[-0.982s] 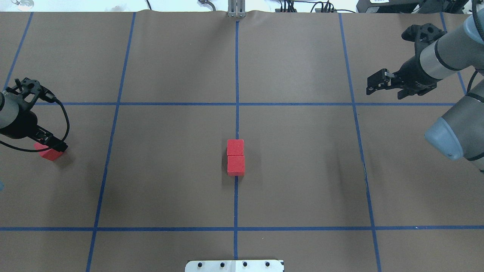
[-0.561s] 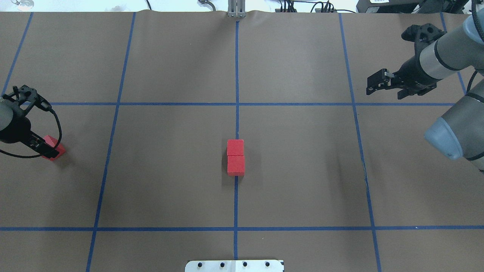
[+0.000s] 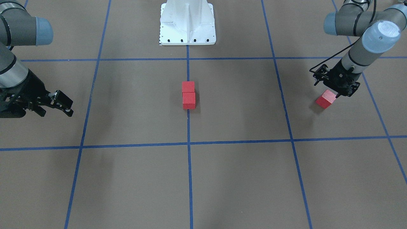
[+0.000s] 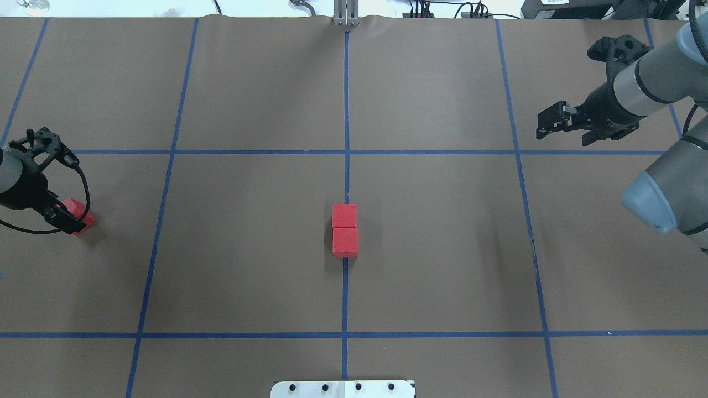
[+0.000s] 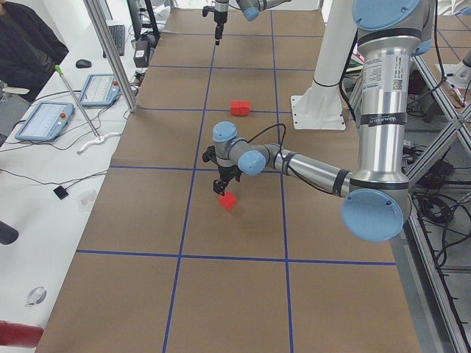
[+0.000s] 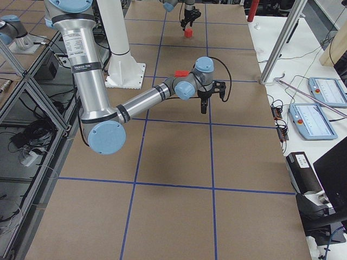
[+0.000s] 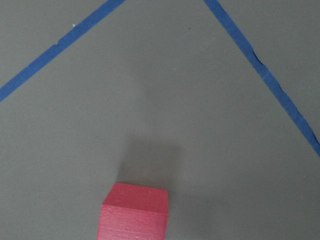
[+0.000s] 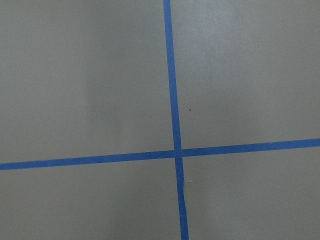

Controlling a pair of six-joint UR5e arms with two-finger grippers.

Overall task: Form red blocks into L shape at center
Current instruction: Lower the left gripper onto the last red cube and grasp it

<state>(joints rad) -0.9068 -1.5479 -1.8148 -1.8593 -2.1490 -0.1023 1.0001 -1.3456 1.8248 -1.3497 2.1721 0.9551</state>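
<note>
Two small matte red blocks sat touching, one at 12 o'clock of the other, on the blue tape line at the center of the brown floor. The third block, an identical cube, lay well apart at 9 o'clock, turned askew. The left gripper was just over it, and its jaws stood wide open. The right gripper hung at 2 o'clock, jaws apart.

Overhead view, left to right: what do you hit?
lone red block → pair of touching red blocks → right gripper. The left gripper overlaps the lone block, so it is left out of the order.
</note>
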